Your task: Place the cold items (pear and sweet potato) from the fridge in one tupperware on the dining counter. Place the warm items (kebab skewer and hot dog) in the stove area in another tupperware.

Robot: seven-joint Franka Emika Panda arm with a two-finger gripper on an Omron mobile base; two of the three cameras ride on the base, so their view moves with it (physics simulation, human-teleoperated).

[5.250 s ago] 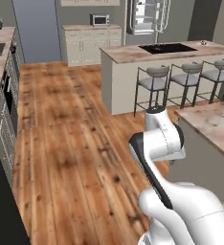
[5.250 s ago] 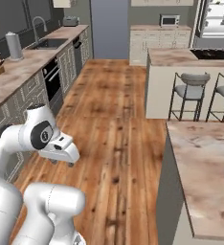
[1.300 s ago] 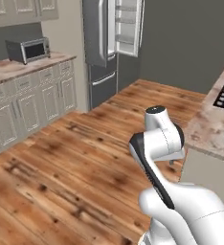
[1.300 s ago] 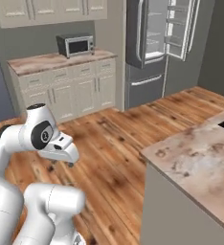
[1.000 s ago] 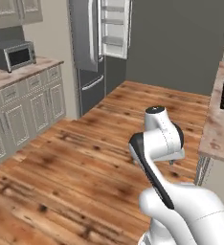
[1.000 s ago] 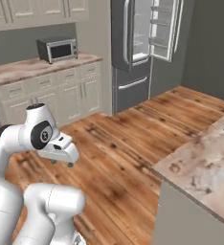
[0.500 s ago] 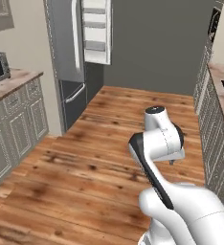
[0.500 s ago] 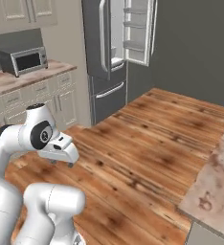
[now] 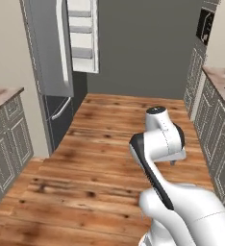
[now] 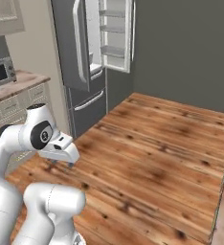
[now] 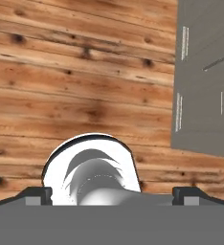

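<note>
Wooden plank floor [image 9: 109,158] between grey cabinets [image 9: 4,153]

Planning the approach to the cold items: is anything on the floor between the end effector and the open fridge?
Nothing visible blocks it. Bare wood floor runs from the open, empty end effector to the fridge, whose door stands open.

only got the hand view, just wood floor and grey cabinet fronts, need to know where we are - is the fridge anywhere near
observer: yes, the fridge stands ahead of the arm and to its left, across open wood floor.
operator: is it shut
observer: no, its upper door is swung wide open.
operator: any food on that door
observer: the door shelves look bare, and I can't make out what is inside the fridge from here.
</note>
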